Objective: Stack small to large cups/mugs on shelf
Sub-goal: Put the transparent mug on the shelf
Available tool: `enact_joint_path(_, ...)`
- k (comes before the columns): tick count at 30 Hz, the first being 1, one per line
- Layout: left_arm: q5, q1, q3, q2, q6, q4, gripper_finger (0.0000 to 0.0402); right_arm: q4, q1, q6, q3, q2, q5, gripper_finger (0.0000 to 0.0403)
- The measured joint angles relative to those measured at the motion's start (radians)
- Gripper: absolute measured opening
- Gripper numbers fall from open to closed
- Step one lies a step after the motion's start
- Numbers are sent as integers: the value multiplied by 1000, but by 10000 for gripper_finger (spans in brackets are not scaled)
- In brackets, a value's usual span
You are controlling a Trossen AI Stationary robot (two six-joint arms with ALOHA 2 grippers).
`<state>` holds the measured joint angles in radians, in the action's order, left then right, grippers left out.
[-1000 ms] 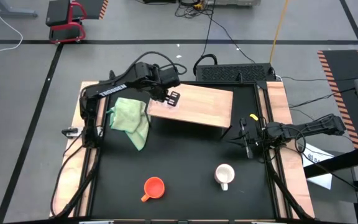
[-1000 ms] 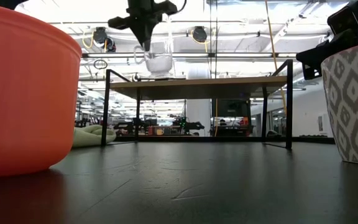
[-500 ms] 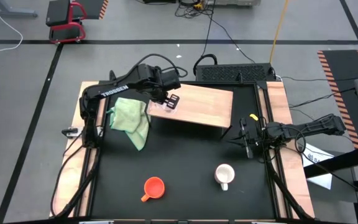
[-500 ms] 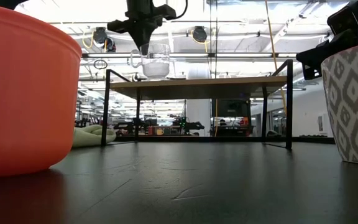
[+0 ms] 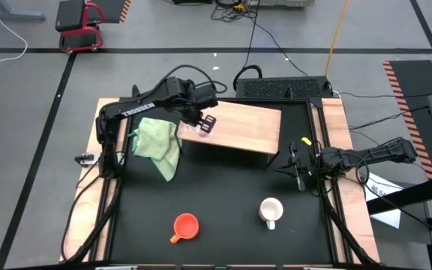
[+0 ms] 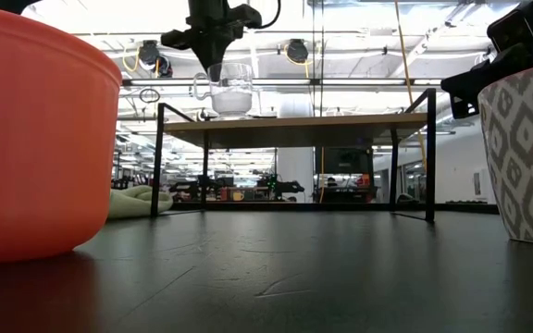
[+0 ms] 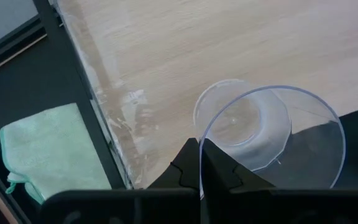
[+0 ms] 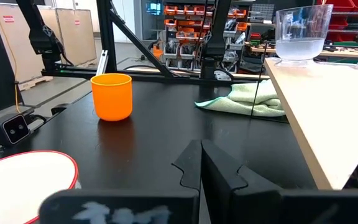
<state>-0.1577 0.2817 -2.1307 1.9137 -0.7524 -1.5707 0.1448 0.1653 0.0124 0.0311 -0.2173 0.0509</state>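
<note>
A big bright workshop with ceiling lights lies behind the black desk. The left hand holds the clear glass cup just above the near left corner of the wooden shelf, its fingers pinched on the rim, likely so the cup goes down upright. A green cloth lies beside the shelf. The orange mug and the white patterned mug wait on the desk. The right hand rests at the right edge, fingers together and holding nothing. The left arm reads "TROSSEN".
</note>
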Motion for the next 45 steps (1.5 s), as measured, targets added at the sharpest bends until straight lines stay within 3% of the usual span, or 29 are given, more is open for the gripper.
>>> enact_joint_path(30,30,32,0,0,88,0,30,-7,0,-1,0,0,0,0)
enact_joint_path(38,29,50,-3,-15,156,17,77,-25,0,-1,0,0,0,0)
enact_joint_path(45,24,60,-109,-36,237,29,123,-29,0,-1,0,0,0,0)
